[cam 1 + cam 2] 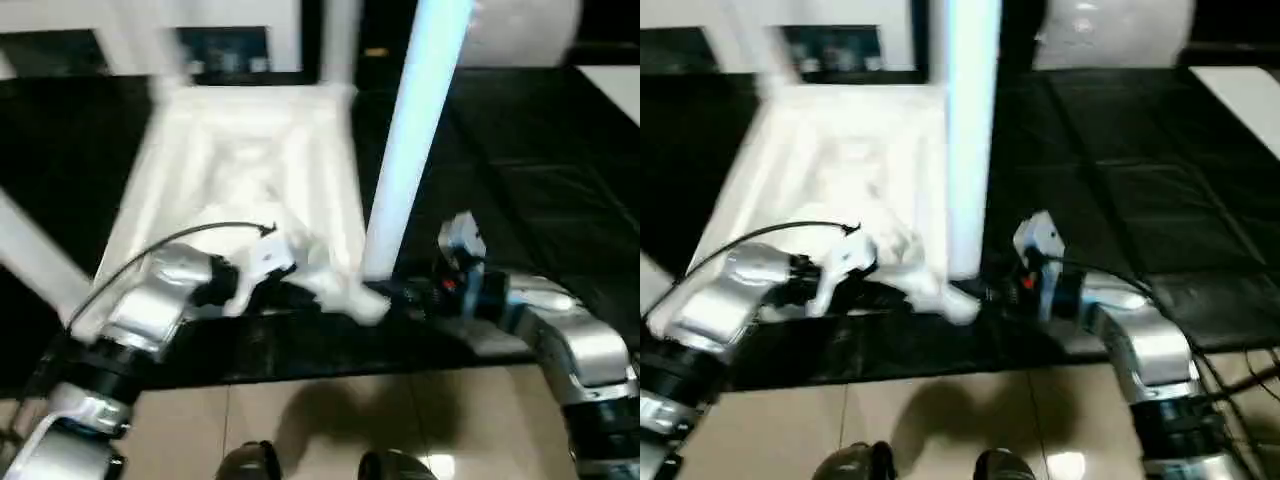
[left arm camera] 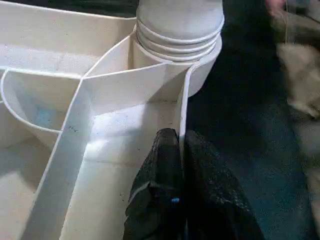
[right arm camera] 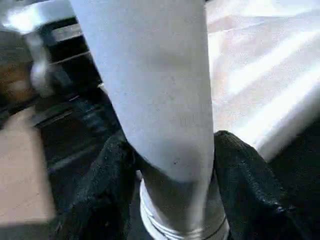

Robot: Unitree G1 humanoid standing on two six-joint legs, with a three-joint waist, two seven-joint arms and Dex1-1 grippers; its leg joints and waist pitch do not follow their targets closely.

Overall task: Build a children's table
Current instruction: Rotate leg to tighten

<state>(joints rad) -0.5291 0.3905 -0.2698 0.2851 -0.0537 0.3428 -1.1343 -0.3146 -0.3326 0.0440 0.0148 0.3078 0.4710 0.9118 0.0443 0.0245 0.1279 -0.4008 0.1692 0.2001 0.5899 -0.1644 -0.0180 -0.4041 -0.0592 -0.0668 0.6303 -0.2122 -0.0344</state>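
Two black textured fingers point(image 2: 165, 200) of the left end effector point(image 2: 181, 145) pinch shut on a thin rim wall of the white plastic square tabletop point(image 1: 250, 170), lying ribbed underside up at the near edge of the black-covered desk point(image 1: 520, 150). Its round near-corner socket point(image 2: 200, 65) contains a smooth white tube leg point(image 1: 410, 140) with a ridged end, standing upright. Right end effector point(image 3: 172, 165) fingers, half spread, clasp this leg just above the socket.

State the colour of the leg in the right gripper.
White: the leg, seen best in the right wrist view.
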